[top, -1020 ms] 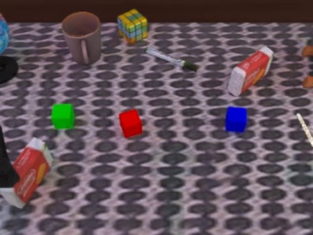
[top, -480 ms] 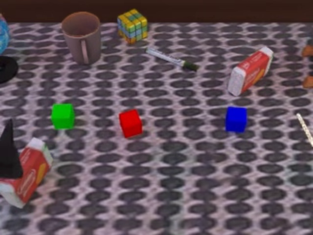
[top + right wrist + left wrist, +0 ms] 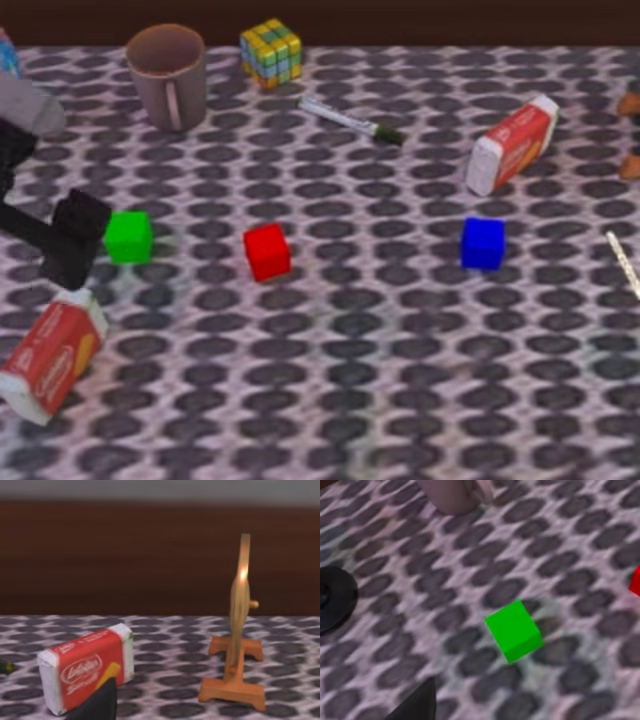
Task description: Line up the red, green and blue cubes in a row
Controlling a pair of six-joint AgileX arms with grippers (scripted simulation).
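Black left gripper [image 3: 75,240]: hovering at the table's left side just beside the cube; I cannot tell how far it is parting.
Bright green plain cube [image 3: 129,237]: sitting on the patterned tabletop [image 3: 380,330], leftmost.
Bright red plain cube [image 3: 267,251]: lying in the middle.
Bright blue plain cube [image 3: 483,243]: resting well apart, rightward.
Right arm: staying out of the top view.
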